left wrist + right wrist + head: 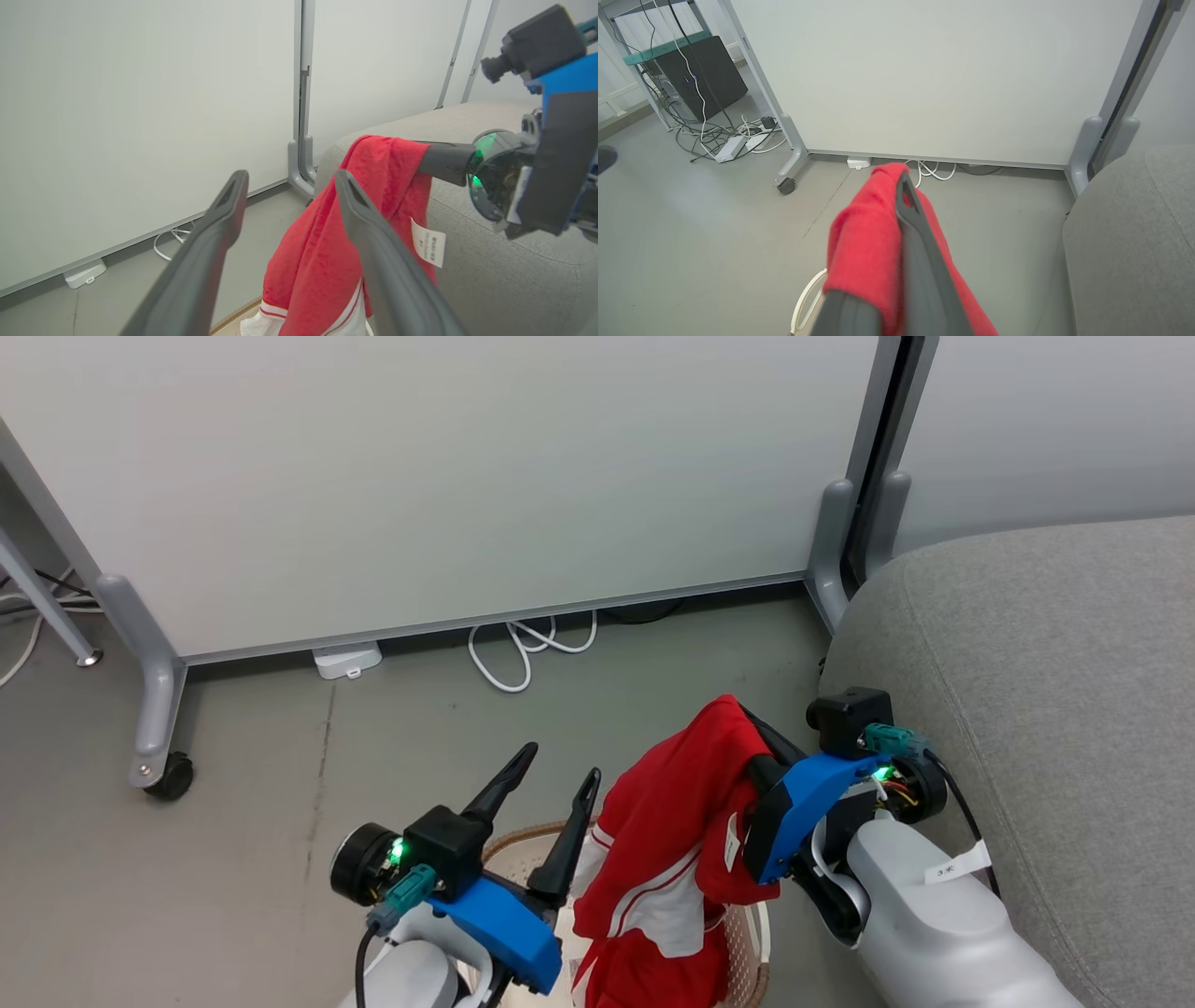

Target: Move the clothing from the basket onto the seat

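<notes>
A red garment with white panels and striped trim, the clothing, hangs from my right gripper, which is shut on its upper edge. Its lower end drapes down into the cream basket at the bottom of the head view. My left gripper is open and empty, just left of the hanging cloth and above the basket rim. The left wrist view shows the clothing beyond my open fingers, with a white label on it. The grey seat lies right of the right arm. In the right wrist view, red cloth wraps my finger.
White partition panels on grey wheeled feet stand behind the basket. White cables and a small white box lie at their base. A dark computer case with tangled cables sits far left. Bare grey floor spreads between.
</notes>
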Available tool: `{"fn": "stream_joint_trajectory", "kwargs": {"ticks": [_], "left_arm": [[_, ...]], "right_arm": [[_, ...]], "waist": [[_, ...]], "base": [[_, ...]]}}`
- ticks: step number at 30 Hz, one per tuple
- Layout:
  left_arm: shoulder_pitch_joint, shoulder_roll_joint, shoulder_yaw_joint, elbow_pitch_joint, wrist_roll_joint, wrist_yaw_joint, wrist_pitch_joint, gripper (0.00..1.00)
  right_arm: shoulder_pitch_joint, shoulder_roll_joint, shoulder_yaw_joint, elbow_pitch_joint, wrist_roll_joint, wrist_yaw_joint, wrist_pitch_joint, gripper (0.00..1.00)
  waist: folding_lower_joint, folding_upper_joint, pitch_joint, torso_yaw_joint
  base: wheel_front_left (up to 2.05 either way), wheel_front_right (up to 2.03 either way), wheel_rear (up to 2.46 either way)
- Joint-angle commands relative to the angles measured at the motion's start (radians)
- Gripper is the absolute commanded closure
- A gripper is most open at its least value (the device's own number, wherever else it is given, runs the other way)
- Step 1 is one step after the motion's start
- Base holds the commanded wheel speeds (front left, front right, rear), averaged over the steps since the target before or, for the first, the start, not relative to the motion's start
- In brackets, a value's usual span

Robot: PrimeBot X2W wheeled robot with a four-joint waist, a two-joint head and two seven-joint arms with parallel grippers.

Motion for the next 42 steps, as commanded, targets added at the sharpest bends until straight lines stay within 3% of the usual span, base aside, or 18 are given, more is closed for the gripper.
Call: {"fn": "stream_joint_trajectory", "kwargs": {"ticks": [1,12,30,37,42], "left_arm": [[0.024,-0.005,0.029,-0.012,0.02,-0.004,-0.005,0.0],[0.132,-0.029,0.177,-0.032,0.126,-0.038,-0.005,0.0],[0.153,-0.053,0.214,-0.019,0.163,-0.05,-0.005,0.0],[0.163,-0.046,0.216,-0.026,0.159,-0.05,-0.005,0.0],[0.167,-0.04,0.224,-0.038,0.161,-0.05,-0.005,0.0]], "right_arm": [[-0.008,-0.003,-0.003,-0.006,-0.006,0.0,-0.007,1.0],[0.001,-0.003,-0.015,-0.011,-0.01,0.0,-0.005,1.0],[0.022,-0.003,-0.012,-0.02,-0.011,0.0,0.003,1.0],[0.02,-0.003,-0.011,-0.035,-0.015,0.0,0.009,1.0],[0.02,-0.003,-0.011,-0.049,-0.02,0.0,0.013,1.0]], "waist": [[0.0,0.0,0.0,0.001],[0.0,0.0,0.0,0.004],[0.0,0.0,-0.005,-0.005],[0.0,0.0,-0.003,-0.061],[0.0,0.0,-0.001,-0.138]], "base": [[0.0,0.0,0.0],[0.0,0.0,0.0],[0.0,0.0,0.0],[0.0,0.0,0.0],[0.0,0.0,0.0]]}}
